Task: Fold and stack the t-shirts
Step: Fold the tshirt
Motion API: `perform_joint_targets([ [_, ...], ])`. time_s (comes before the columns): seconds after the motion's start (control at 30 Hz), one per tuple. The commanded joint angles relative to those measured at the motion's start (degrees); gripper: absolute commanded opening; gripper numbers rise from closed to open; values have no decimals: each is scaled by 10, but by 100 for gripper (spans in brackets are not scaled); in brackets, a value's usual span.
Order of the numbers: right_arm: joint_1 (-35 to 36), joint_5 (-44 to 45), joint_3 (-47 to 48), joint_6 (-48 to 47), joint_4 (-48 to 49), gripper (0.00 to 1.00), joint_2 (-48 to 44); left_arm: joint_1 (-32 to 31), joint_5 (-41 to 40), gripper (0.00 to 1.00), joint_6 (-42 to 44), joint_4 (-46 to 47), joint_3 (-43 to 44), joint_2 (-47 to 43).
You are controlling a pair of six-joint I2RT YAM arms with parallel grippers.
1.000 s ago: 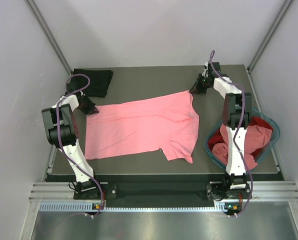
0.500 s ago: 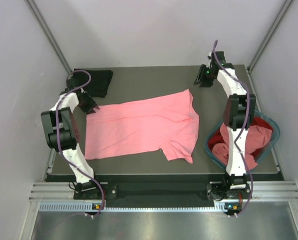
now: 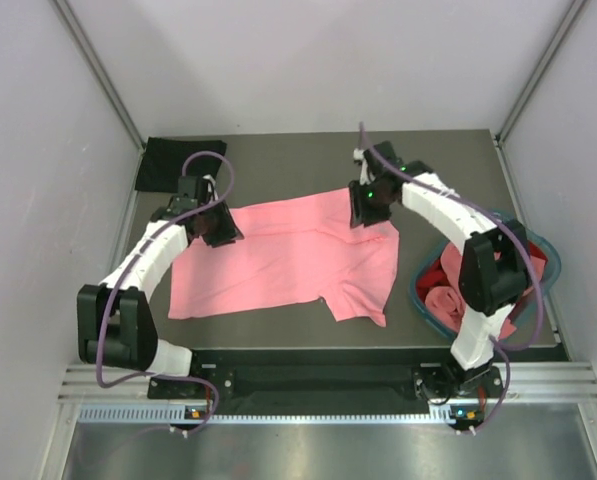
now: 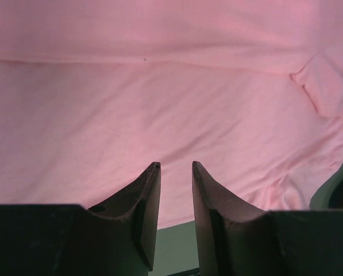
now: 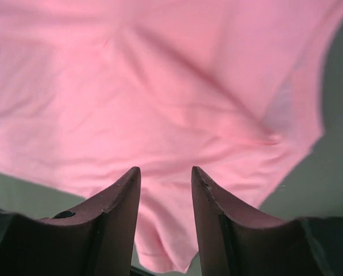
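Note:
A salmon pink t-shirt (image 3: 288,262) lies spread flat across the middle of the dark table, with one sleeve hanging toward the front. My left gripper (image 3: 221,226) hovers over the shirt's back left part. It is open, and in the left wrist view nothing sits between the fingers of the left gripper (image 4: 176,167), only pink cloth (image 4: 160,103) below. My right gripper (image 3: 366,206) is over the shirt's back right corner, also open. The right wrist view shows the right gripper (image 5: 165,170) with loose pink cloth (image 5: 160,86) beneath it. A folded black t-shirt (image 3: 163,165) rests at the back left corner.
A round teal basket (image 3: 415,287) stands at the right front of the table, holding crumpled red cloth (image 3: 440,297); my right arm's elbow crosses over it. Bare tabletop (image 3: 278,160) shows behind the pink shirt. Grey walls close in on both sides.
Both grippers have let go of the pink shirt's back corners and opened. Both arms then swung inward and now hang over the shirt. The shirt lies still.

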Motion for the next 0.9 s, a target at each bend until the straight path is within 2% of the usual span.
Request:
perform_joint_targets([
  [0.0,36,15,-44,12,29,41,-5,-21,-7,33,-3,-3,-18,-24],
  [0.2,106,54,-28,-21,39,43,53,-70,-12,33,0,-13,2,-13],
  [0.33,119,121,-5,-48,46,43,92,-99,-25,33,6,-30,18,-12],
  [0.5,119,154,18,-67,55,43,127,-110,-37,33,13,-50,20,-23],
  [0.7,119,178,58,-64,63,37,158,-110,-43,33,23,-60,25,-21],
  [0.87,116,198,68,-63,64,29,161,-111,-43,33,27,-62,32,-14],
])
